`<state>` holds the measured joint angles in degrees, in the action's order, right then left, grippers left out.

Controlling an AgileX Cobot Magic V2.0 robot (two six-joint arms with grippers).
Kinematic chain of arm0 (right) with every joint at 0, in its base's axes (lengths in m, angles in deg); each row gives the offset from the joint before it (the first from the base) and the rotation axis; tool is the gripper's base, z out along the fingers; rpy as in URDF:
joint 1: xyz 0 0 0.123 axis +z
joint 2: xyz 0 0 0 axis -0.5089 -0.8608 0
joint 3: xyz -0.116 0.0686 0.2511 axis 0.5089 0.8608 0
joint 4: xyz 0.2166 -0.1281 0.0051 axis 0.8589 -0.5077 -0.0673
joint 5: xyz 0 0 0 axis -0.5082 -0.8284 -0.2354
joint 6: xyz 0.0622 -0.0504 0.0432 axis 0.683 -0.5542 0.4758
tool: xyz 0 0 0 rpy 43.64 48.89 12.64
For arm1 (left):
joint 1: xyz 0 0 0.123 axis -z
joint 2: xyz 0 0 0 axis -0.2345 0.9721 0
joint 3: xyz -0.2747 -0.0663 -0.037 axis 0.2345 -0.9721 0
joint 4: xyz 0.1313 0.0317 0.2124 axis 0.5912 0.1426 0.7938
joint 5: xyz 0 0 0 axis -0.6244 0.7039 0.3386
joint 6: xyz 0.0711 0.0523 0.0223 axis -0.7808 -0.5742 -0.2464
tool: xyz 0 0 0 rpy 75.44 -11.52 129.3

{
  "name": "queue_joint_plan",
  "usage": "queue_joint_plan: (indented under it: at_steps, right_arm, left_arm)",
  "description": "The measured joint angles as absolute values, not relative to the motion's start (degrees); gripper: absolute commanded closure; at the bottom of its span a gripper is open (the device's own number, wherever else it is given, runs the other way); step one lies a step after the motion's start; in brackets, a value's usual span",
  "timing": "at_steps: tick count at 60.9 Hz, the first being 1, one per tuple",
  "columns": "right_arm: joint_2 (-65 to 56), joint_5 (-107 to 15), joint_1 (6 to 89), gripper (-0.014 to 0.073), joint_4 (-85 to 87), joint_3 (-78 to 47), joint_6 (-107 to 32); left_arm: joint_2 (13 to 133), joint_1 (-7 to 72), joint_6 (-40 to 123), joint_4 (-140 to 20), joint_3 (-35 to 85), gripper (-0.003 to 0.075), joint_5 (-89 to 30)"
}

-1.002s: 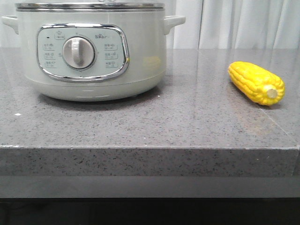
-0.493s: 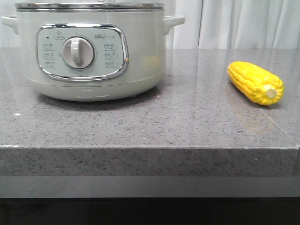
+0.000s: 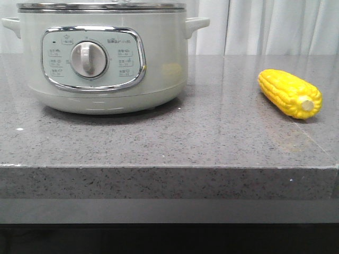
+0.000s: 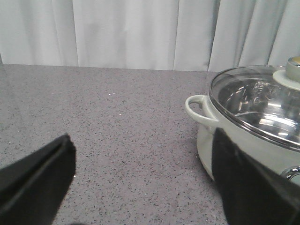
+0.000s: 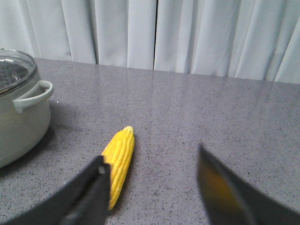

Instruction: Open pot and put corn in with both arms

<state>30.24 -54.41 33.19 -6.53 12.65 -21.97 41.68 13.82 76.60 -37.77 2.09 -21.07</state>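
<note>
The left gripper (image 4: 143, 183) has its jaws spread wide, and nothing is between them. Its two black fingers (image 4: 35, 180) stand far apart, above the bare grey stone table (image 4: 117, 122). One finger is close in front of the side of the pot (image 4: 243, 136), but I cannot tell if it touches the pot.

The right gripper (image 5: 152, 187) also has its jaws wide and holds nothing. One of its dark fingers (image 5: 86, 194) is just beside the near end of the corn (image 5: 118, 157), and it covers a small part of the cob in the right wrist view. I cannot tell if there is contact.

The corn (image 3: 290, 93) lies flat on the table (image 3: 212, 143), on the right side, well apart from the pot. Its pale stub end points toward the front edge of the table, a little to the right.

The pot (image 3: 100, 58) stands on the left side of the table, upright. Its control panel with the round dial (image 3: 89, 59) faces forward. The glass lid (image 4: 262, 103) with a steel rim is on the pot, closed, and its pale knob (image 4: 291, 75) is at the edge of the left wrist view. A white curtain (image 5: 187, 33) hangs behind the table.
</note>
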Motion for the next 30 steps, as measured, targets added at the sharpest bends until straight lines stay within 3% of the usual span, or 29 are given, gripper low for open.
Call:
queue_joint_plan:
  at_steps: [16,30]
  right_arm:
    - [30.24,-54.77,33.19,0.0013,-6.53,12.65,-21.97]
    - [30.24,-54.80,33.19,0.0013,-6.53,12.65,-21.97]
  left_arm:
    - [43.64,13.82,76.60,-39.96,3.48,0.0060,-19.12]
    - [57.30,17.28,74.92,-42.94,15.01,0.0060,-12.82]
